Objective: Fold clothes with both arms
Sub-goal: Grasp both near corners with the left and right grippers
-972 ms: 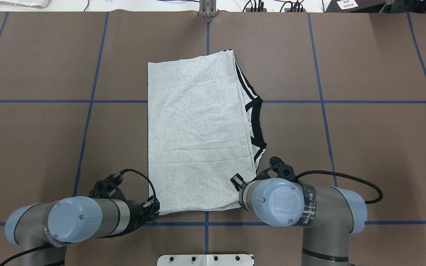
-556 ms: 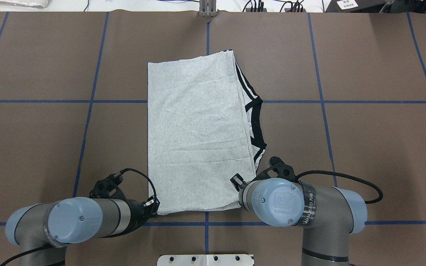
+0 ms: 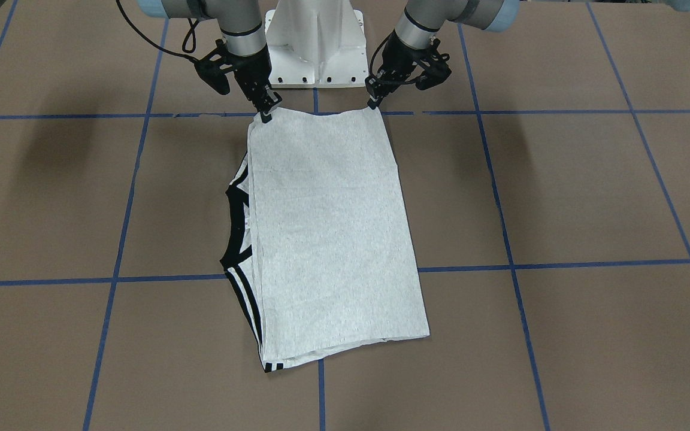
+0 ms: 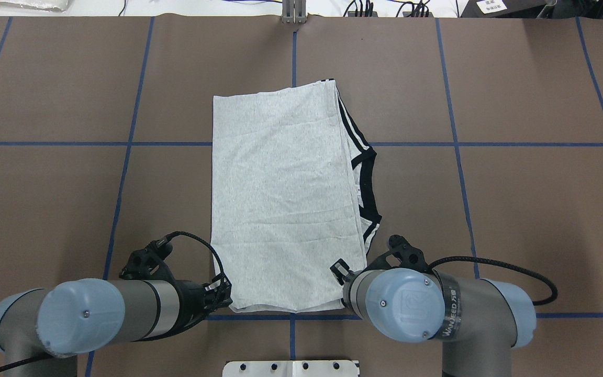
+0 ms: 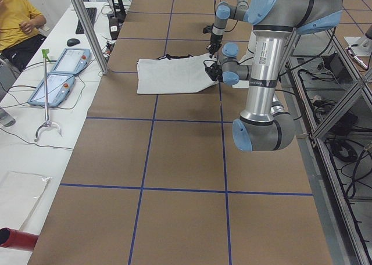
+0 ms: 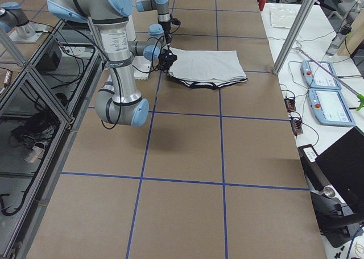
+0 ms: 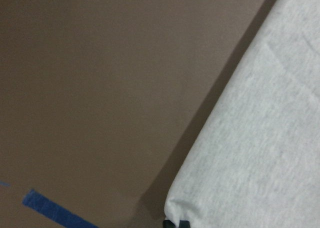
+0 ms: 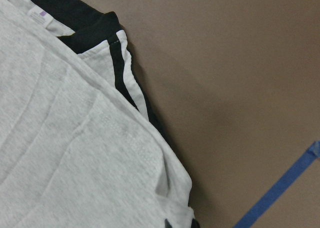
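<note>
Shirt (image 4: 280, 199) lies flat mid-worktop (image 4: 516, 209), already folded lengthwise into a long strip. My left fingers (image 3: 372, 103) and right fingers (image 3: 266, 114) each pinch a near corner. Crosswise fold not yet done, I judge.

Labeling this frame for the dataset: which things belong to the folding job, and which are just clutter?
Job: T-shirt; left gripper and right gripper, each pinching a near corner of it.

Lying about: teach pendants, mouse, plastic bag, all off the brown mat.
</note>
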Controlling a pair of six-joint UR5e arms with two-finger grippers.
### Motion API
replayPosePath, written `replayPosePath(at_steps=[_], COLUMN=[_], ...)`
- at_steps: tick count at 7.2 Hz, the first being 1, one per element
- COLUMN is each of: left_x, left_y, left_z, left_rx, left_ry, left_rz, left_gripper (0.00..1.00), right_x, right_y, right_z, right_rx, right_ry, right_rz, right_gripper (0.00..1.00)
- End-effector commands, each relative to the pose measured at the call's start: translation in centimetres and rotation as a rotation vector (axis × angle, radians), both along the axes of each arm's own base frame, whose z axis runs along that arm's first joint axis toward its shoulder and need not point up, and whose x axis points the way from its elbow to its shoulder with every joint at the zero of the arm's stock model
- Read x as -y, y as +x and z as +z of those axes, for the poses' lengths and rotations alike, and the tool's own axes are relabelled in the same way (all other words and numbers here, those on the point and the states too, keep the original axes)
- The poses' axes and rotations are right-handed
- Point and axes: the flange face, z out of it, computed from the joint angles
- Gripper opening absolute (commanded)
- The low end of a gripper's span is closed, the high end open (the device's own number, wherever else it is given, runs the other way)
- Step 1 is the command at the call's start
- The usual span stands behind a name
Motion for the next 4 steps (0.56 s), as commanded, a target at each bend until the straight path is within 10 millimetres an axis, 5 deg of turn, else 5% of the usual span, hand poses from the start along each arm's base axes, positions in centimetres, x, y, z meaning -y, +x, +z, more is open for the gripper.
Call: replayPosePath(at_steps=[1, 3, 4], left_x=[-0.7, -0.9, 1.1], left_y=[-3.9, -5.2, -5.8], left_z=[-4.2, -5.6, -5.6], left_rx=[-0.066, -0.076, -0.067], left_ry=[0.009, 0.015, 0.055], left_rz=[0.005, 0.005, -0.026], left_gripper=[0.00, 0.00, 0.00], right_x=[-2.3, -1.5, 0.7], right_y=[3.3, 5.3, 6.1], right_z=[-2.1, -3.8, -4.2], right_rx=[-0.007, -0.002, 0.004], right_ry=[-0.026, -0.037, -0.028], right_rz=[-0.009, 0.016, 0.048], right_gripper=[0.00, 0.00, 0.00])
